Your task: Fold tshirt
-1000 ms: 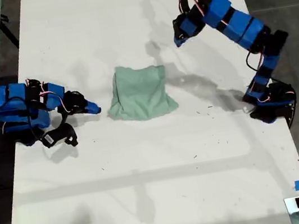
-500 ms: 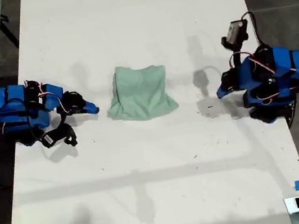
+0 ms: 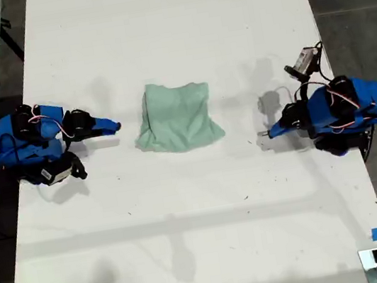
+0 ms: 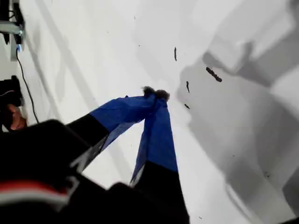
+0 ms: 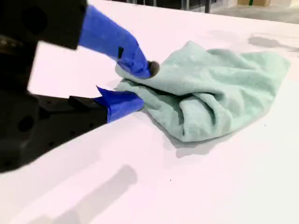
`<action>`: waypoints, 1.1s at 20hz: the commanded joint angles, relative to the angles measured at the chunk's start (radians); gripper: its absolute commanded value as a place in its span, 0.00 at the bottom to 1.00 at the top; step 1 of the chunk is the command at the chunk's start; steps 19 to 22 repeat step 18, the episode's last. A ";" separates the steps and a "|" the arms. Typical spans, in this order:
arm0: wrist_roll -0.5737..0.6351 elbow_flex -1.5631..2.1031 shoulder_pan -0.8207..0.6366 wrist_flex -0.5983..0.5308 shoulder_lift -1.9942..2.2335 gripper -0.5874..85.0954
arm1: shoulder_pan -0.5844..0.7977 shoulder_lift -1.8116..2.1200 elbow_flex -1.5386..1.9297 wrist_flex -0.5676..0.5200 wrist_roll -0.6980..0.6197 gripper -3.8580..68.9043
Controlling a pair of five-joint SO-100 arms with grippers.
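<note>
Overhead, the exterior view shows the tshirt [image 3: 176, 117] bunched into a folded heap mid-counter [image 3: 201, 218], with one blue arm at that view's left and another at its right, both clear of the cloth. Our first tool [image 4: 155, 94] has its tips closed together on nothing above bare counter. Our second tool [image 5: 140, 86] stands parted just beside the tshirt's edge, gripping nothing.

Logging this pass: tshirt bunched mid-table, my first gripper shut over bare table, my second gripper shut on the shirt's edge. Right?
Not quite. My second gripper is open, not shut on the tshirt: the second wrist view shows its jaws apart at the shirt's edge. The rest holds: tshirt bunched mid-table, my first gripper shut over bare table.
</note>
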 commanded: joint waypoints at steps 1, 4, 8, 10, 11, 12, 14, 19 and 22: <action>-0.064 0.005 0.064 0.061 0.109 0.18 | 0.003 0.020 0.034 -0.008 -0.112 0.09; -0.067 0.003 0.132 0.061 0.109 0.19 | 0.006 0.020 0.034 -0.006 -0.380 0.09; -0.067 0.003 0.195 0.061 0.109 0.19 | 0.005 0.020 0.034 -0.008 -0.716 0.08; -0.067 0.003 0.199 0.061 0.109 0.19 | 0.005 0.020 0.034 -0.008 -0.716 0.08; -0.067 0.003 0.199 0.061 0.109 0.19 | 0.005 0.020 0.034 -0.008 -0.716 0.08; -0.067 0.003 0.199 0.061 0.109 0.19 | 0.005 0.020 0.034 -0.008 -0.716 0.08; -0.067 0.003 0.199 0.061 0.109 0.19 | 0.005 0.020 0.034 -0.008 -0.716 0.08; -0.067 0.003 0.199 0.061 0.109 0.19 | 0.005 0.020 0.034 -0.008 -0.716 0.08; -0.067 0.003 0.199 0.061 0.109 0.19 | 0.005 0.020 0.034 -0.008 -0.716 0.08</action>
